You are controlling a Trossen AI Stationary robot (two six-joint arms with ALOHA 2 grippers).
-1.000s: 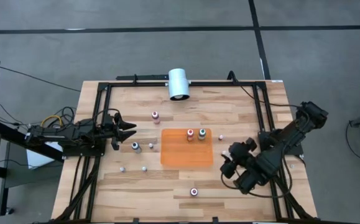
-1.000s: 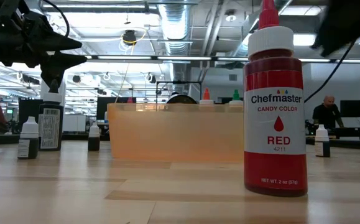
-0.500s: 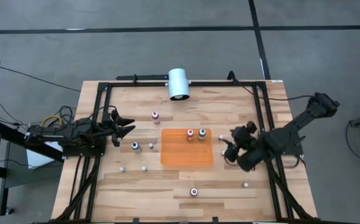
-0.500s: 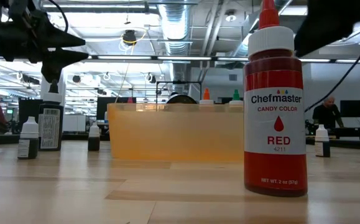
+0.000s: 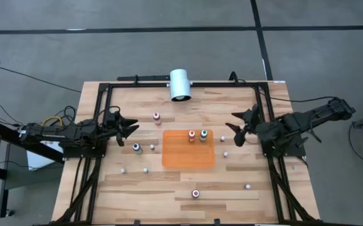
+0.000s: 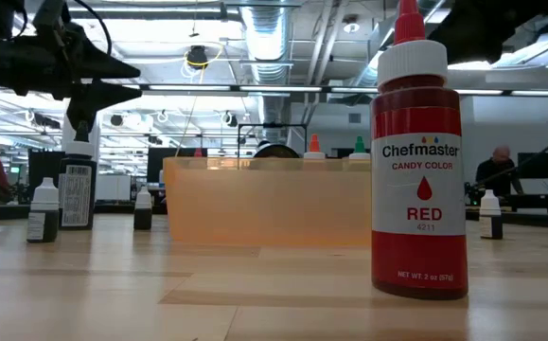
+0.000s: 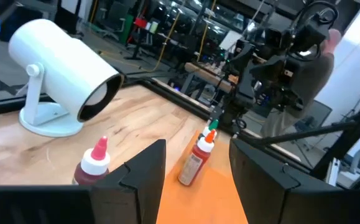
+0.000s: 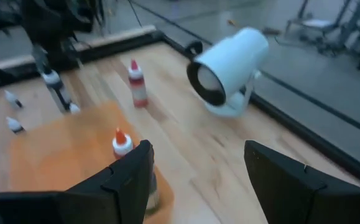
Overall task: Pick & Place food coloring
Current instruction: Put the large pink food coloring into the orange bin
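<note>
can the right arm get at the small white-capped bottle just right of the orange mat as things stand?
Probably yes. The right gripper is open and empty, hovering just off the orange mat's right edge, with the small white-capped bottle standing alone on bare table nearby. Nothing crowds it.

One camera looks straight down on the desk (image 5: 231, 182); one sits at desktop level; both wrist cameras share the mat (image 7: 192, 199).

A white cylinder (image 5: 180, 84) lies at the wooden table's (image 5: 244, 201) far edge, beyond 1 flat orange mat (image 5: 187, 160).
</note>
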